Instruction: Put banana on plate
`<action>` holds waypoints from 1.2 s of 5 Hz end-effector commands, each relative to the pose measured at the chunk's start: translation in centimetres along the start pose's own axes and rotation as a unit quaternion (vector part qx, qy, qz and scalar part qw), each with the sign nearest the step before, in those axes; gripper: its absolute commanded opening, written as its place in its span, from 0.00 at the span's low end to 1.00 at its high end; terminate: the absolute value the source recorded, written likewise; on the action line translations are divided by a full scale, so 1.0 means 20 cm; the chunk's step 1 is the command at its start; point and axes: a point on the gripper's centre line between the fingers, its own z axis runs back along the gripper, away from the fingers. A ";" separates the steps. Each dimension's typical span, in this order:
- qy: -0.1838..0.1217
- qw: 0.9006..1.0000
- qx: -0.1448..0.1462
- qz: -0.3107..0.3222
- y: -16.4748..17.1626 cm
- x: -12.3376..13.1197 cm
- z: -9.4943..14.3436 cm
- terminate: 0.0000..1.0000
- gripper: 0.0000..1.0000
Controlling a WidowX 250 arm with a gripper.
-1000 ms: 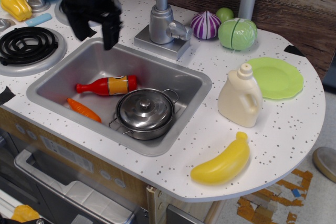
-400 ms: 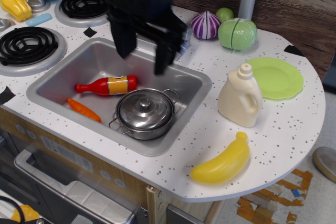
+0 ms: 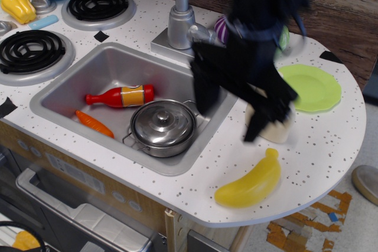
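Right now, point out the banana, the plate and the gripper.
banana [image 3: 249, 185]: main camera view, middle of its yellow body.
plate [image 3: 316, 88]: main camera view, bare flat centre of the lime-green dish.
gripper [image 3: 229, 117]: main camera view, midway between its two dark fingertips, open and blurred.

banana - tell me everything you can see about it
The banana is a chubby, curved, bright-yellow toy of smooth, glossy plastic with a stubby tip pointing up and right. It lies flat on the speckled white counter near the front edge, right of the sink and in front of the cream bottle. Nothing touches it but the counter. The open claw hangs above and behind it, motion-blurred. It is not on the lime-green plate.
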 end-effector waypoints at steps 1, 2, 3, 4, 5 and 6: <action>-0.039 0.999 -0.008 0.008 -0.13 0.01 -0.12 0.00 1.00; -0.052 0.998 -0.014 0.017 -0.17 0.03 -0.21 0.00 1.00; -0.065 0.997 -0.034 0.026 -0.20 0.02 -0.28 0.00 1.00; -0.073 0.996 -0.044 0.039 -0.20 0.00 -0.37 0.00 1.00; -0.077 0.994 -0.053 0.060 -0.19 0.00 -0.41 0.00 1.00; -0.060 0.994 -0.059 0.065 -0.17 0.01 -0.36 0.00 0.00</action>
